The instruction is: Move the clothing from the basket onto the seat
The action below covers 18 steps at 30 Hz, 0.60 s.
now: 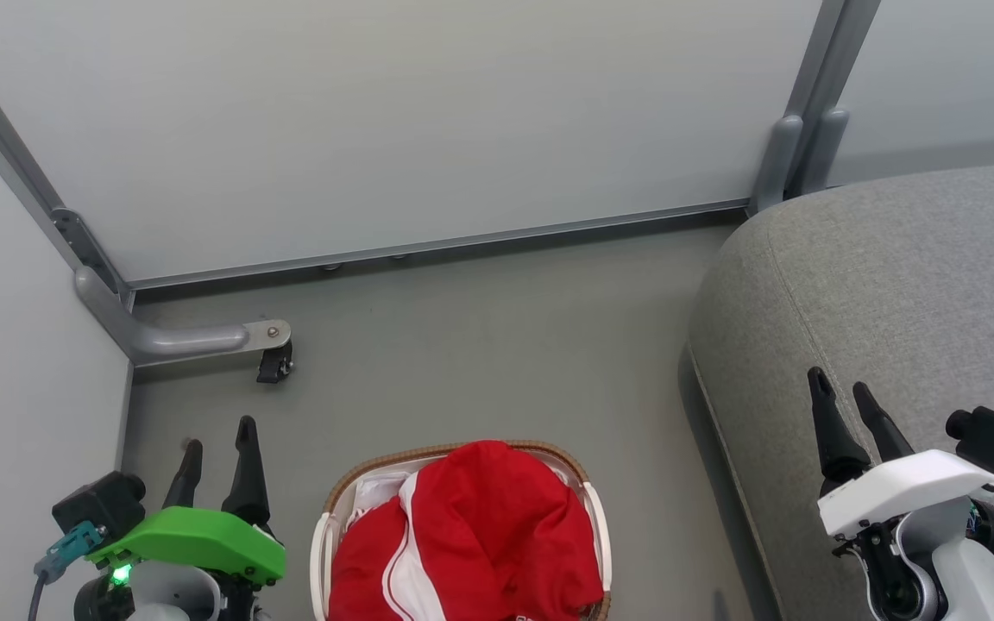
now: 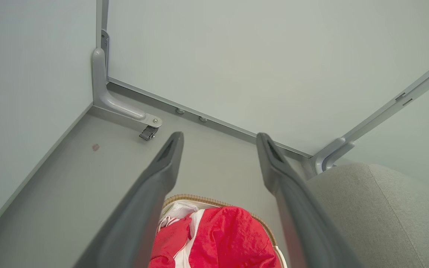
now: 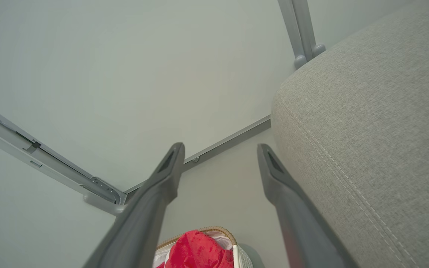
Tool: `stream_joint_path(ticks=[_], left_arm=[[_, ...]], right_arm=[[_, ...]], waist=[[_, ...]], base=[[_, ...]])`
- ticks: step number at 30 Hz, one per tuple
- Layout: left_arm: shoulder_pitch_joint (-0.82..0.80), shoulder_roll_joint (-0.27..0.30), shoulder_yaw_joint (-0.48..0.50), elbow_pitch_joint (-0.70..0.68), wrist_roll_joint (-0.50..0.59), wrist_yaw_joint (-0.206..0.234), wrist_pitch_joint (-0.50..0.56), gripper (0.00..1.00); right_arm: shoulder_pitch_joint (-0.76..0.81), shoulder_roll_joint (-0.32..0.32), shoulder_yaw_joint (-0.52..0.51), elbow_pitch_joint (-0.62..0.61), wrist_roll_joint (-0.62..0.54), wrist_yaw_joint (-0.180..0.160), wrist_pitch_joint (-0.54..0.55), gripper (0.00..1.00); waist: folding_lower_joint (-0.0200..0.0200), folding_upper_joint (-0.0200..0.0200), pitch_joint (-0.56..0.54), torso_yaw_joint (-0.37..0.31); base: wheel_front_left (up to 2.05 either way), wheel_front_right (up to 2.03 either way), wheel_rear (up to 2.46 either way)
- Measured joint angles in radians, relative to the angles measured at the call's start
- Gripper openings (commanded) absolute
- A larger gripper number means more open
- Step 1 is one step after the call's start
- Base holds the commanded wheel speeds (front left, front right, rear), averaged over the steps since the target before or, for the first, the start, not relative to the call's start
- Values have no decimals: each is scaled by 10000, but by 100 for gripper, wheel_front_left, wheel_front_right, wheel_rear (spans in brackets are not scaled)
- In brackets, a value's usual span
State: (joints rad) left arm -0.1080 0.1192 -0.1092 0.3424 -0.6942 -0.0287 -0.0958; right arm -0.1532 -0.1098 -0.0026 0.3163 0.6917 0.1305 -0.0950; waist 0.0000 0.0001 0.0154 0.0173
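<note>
Basket [image 1: 321,552]: small, oval, cream-white, brown woven rim. Stands on the grey floor [image 1: 480,345] at the bottom middle of the head view, between the two arms.

Contents: the clothing [image 1: 480,535], red with white stripes and panels, bunched and heaped above the rim. It covers most of the opening. A bit of white liner [image 1: 376,492] shows at the basket's far left, under the red fabric. All the clothing is inside the basket; none hangs over the side that I can see.

Seat [image 1: 894,285]: large grey fabric cushion with a rounded corner and stitched seam, to the robot's right of the basket, with a strip of floor between them. Nothing red lies on it.

Left hand [image 1: 219,433]: fingers spread wide with nothing between them, raised just left of the basket, not touching it.

Right hand [image 1: 838,379]: fingers likewise apart and empty, over the near edge of the seat.

Pale partition panels [image 1: 376,129] close off the floor behind.
</note>
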Motion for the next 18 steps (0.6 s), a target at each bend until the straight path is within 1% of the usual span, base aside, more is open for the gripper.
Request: stream_joint_path(ticks=[10, 18], left_arm=[[-6, 249, -397, 48, 1164, 155, -295, 100], [6, 236, -566, 75, 1990, 155, -556, 100]], right_arm=[[-4, -109, 10, 102, -1342, 0, -291, 100], [8, -134, 40, 238, -2364, 0, -552, 100]], waist=[[0, 0, -24, 34], [0, 0, -52, 3]], base=[[0, 0, 0], [0, 0, 0]])
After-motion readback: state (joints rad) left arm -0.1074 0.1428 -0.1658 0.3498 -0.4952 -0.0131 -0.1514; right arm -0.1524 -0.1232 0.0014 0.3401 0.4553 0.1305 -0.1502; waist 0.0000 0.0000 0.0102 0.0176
